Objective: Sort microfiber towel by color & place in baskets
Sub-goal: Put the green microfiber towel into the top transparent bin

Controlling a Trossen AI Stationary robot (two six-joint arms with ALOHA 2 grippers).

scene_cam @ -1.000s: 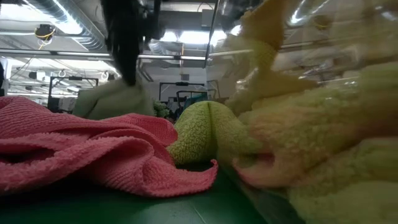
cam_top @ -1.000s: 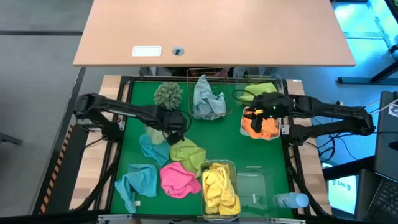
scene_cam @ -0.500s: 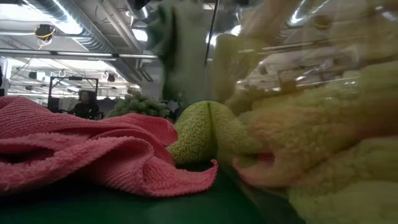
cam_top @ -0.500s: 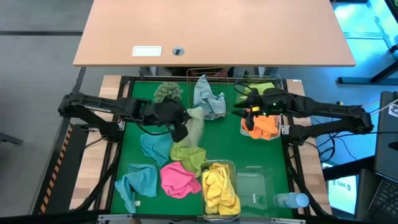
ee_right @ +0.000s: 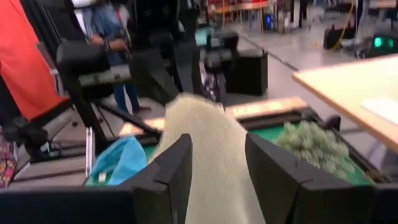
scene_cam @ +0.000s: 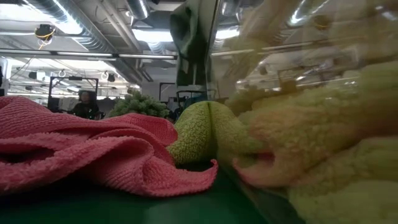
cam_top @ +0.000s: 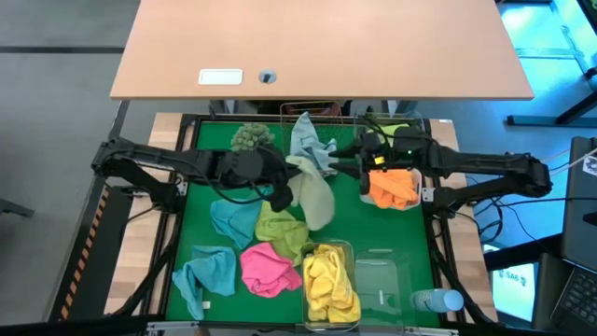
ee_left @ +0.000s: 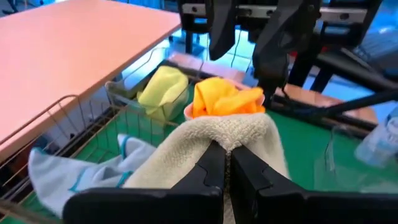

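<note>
Above the middle of the green table (cam_top: 196,187), the left gripper (cam_top: 283,179) was clenched on a pale cream towel (cam_top: 315,194) that hung from its fingers (ee_left: 208,168). The right gripper (cam_top: 359,163), fingers (ee_right: 168,168) spread and grasping nothing, faced that towel from the right, near the tub (cam_top: 422,194) of orange towels (cam_top: 394,187). Pink (cam_top: 264,266), lime (cam_top: 280,229) and teal (cam_top: 231,222) towels lay below.
</note>
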